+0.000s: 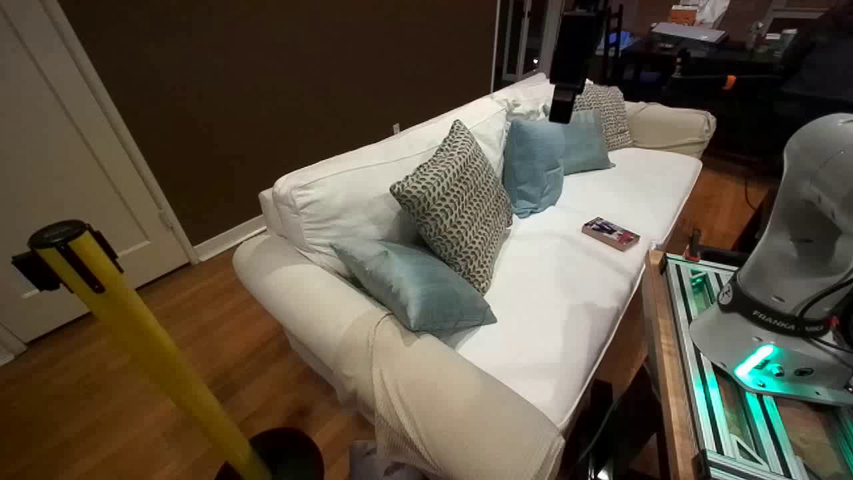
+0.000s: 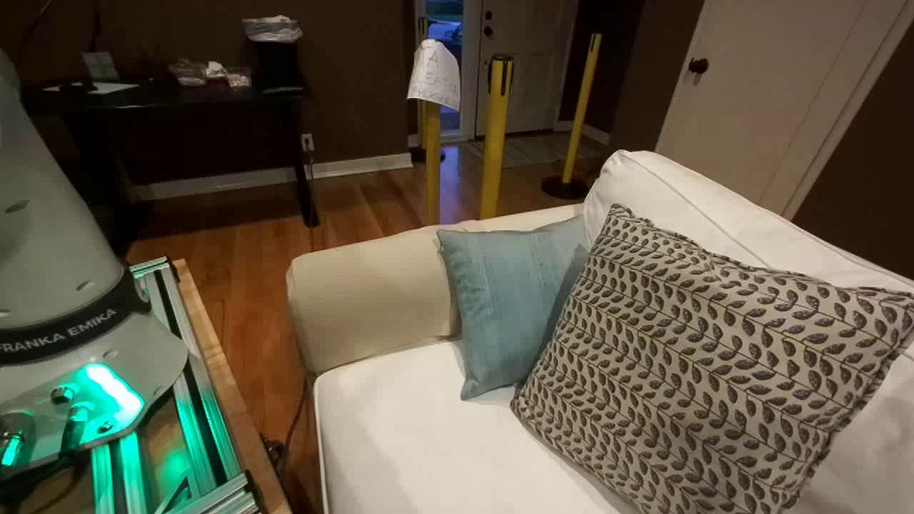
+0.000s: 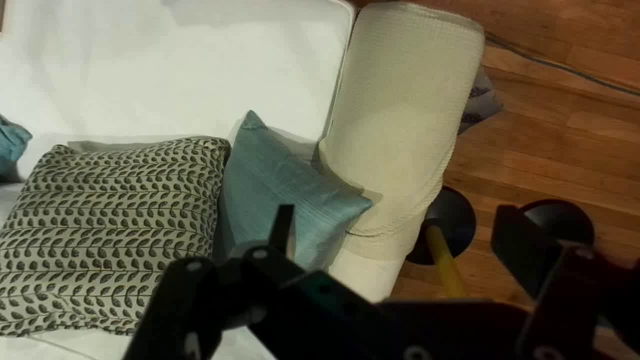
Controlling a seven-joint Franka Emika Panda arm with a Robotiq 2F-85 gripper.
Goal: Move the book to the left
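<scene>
Exterior views, both: white sofa [image 1: 340,193] is the largest item; Franka arm [image 1: 800,200] stands on a bench [image 1: 668,353] along its front. Wrist view looks down on the sofa arm [image 3: 400,115], grey patterned cushion [image 3: 115,235] and light-blue pillow [image 3: 280,185].

Gripper [image 3: 395,212]: fingers [image 3: 282,222] spread wide, pillow and sofa arm showing through the gap, nothing held. Hangs high over the sofa.

Smallest, the book [image 1: 610,234]: flat on the seat [image 1: 553,293], near its front edge and the bench, apart from the cushions. Long axis runs across the seat, back to front.

Key relation (judged): book lies below the gripper and along the seat away from that sofa arm, to the robot's right if it faces the sofa. Brownish sliver [image 3: 1,17] at upper left, wrist view, may be its edge; cannot confirm. Next move likely needs travel that way, then descent, closing across the short width.
</scene>
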